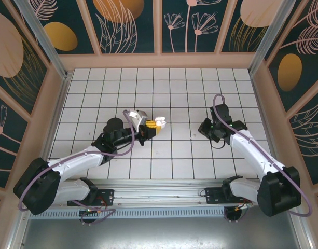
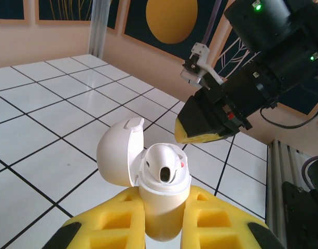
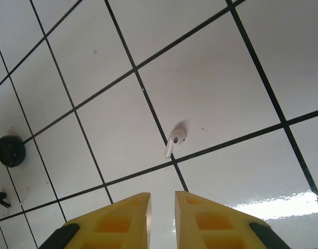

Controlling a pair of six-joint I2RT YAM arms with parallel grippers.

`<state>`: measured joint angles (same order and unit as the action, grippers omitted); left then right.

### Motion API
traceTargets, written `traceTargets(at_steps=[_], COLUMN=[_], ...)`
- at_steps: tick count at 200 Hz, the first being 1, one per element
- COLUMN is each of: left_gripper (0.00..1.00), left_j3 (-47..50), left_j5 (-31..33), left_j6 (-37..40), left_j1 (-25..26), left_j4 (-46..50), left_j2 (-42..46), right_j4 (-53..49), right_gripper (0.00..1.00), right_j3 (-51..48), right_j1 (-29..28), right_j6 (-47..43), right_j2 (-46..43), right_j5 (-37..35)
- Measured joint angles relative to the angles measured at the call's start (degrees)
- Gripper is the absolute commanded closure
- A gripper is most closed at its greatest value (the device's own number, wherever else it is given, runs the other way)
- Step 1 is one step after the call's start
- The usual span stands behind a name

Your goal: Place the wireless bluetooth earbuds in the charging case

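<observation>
White-shelled arms [image 1: 78, 160], black joints and bases; purple cables [image 1: 116, 153] loop along each; left gripper [image 2: 164, 207] and right gripper [image 3: 163, 199] wear yellow foam pads.

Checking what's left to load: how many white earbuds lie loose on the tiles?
1. The white earbud lies by a grout line just ahead of the right gripper. Another may sit hidden inside the open charging case in the left gripper.
</observation>
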<state>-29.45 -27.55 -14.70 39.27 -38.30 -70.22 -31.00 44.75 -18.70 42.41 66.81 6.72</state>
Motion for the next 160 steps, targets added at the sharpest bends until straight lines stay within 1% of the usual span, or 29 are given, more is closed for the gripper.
traceTargets(at_steps=[42, 126, 160], left_gripper=[1.00, 1.00, 1.00], left_j3=[0.1, 1.1, 1.2], left_j5=[0.0, -0.1, -0.3], left_j6=[0.0, 0.0, 0.1], left_j1=[0.0, 0.0, 0.0], left_j4=[0.0, -0.1, -0.1], left_j2=[-0.1, -1.0, -1.0], right_j4=[3.5, 7.1, 7.5], right_gripper=[0.75, 0.76, 0.77], right_j3=[-1.5, -1.3, -0.7], right_j1=[0.1, 0.0, -0.2], right_j6=[0.4, 0.6, 0.6], right_j2=[5.1, 17.6, 20.5], right_j5=[1.3, 2.4, 2.4])
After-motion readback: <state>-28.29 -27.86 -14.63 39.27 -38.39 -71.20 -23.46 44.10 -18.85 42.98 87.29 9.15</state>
